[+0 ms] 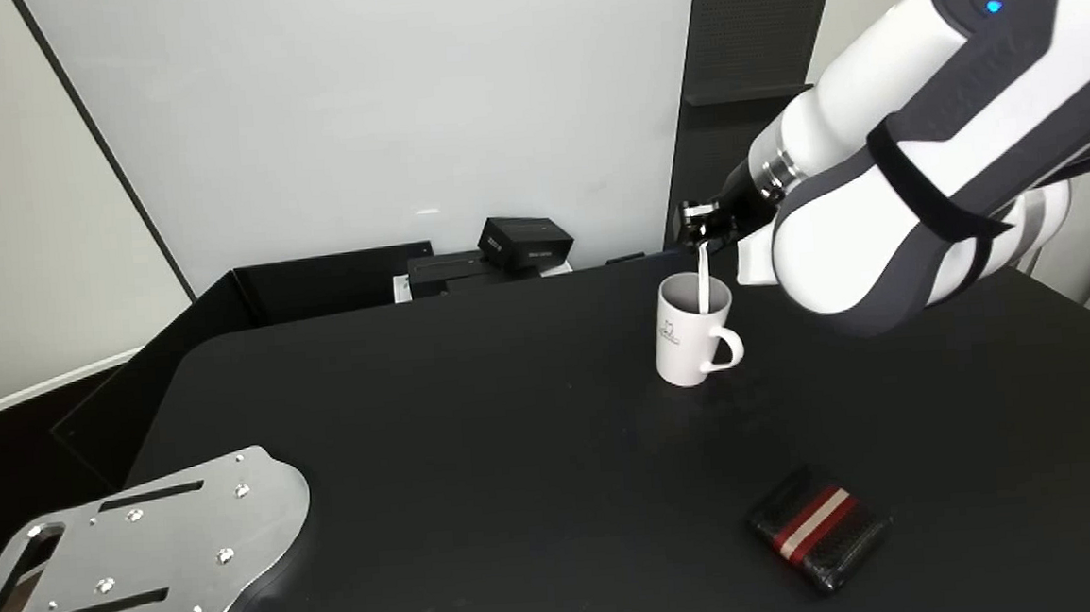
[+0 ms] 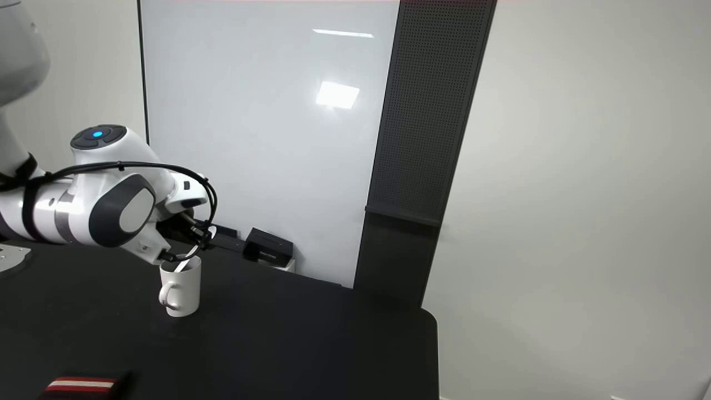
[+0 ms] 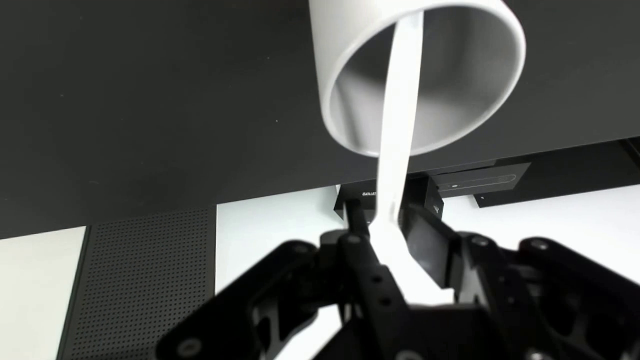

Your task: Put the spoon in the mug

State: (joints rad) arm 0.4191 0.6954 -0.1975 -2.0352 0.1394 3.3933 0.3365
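Note:
The white mug (image 1: pixel 683 347) stands upright on the black table, its handle showing in both exterior views (image 2: pixel 185 294). The slim white spoon (image 1: pixel 703 282) slants down into it, its lower end inside the mug; it also shows in an exterior view (image 2: pixel 190 257). In the wrist view the spoon (image 3: pixel 399 100) runs from the jaws over the rim of the mug (image 3: pixel 345 25). My gripper (image 3: pixel 385 215) is partly closed, a finger on each side of the spoon's wider upper end, above the mug. The spoon's bottom tip is hidden in the mug; its upper end shows between my fingers.
A dark wallet with a red and white stripe (image 1: pixel 819 526) lies on the table nearer that camera. A metal plate (image 1: pixel 181 546) lies at the left in that view. Black boxes (image 1: pixel 524 243) sit behind the table's back edge, in front of a white wall panel (image 2: pixel 266 111).

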